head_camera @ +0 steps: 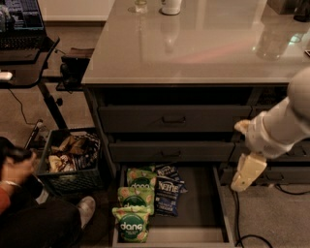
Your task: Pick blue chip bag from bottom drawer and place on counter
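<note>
The bottom drawer (203, 213) is pulled open at the foot of the cabinet. A blue chip bag (167, 194) with white "Kettle" lettering lies in it, with a second blue bag (167, 171) behind it. Three light-green "dang" bags (133, 203) lie in a column to their left. The pale-grey counter (193, 48) tops the cabinet. My gripper (247, 172) hangs from the white arm at the right, above and beside the drawer's right edge, apart from the bags.
Two closed drawer fronts (174, 118) sit above the open drawer. A dark green crate of snacks (70, 160) stands to the left on the floor, by a person's arm and shoe (87, 207). A black desk with a laptop (22, 29) is at far left. A cup (170, 6) stands on the counter.
</note>
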You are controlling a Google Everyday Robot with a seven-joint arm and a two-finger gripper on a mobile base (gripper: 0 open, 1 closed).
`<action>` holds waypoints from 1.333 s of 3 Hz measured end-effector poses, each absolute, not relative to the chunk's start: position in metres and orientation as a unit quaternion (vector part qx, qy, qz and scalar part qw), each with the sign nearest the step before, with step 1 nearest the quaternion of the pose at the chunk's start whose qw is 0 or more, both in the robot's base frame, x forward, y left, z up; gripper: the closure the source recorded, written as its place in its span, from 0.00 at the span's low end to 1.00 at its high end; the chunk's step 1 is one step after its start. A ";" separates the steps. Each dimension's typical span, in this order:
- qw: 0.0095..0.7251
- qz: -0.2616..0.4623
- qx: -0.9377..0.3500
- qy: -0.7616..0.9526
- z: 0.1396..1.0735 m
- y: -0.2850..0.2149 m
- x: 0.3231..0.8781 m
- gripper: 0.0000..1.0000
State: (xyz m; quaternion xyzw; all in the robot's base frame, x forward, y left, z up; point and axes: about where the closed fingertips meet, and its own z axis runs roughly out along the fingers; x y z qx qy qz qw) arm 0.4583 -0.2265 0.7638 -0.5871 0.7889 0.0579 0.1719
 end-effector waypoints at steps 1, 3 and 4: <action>0.168 0.086 -0.577 0.795 0.689 -0.232 0.471 0.00; 0.149 0.085 -0.565 0.807 0.638 -0.246 0.475 0.00; 0.154 0.085 -0.561 0.809 0.581 -0.262 0.487 0.00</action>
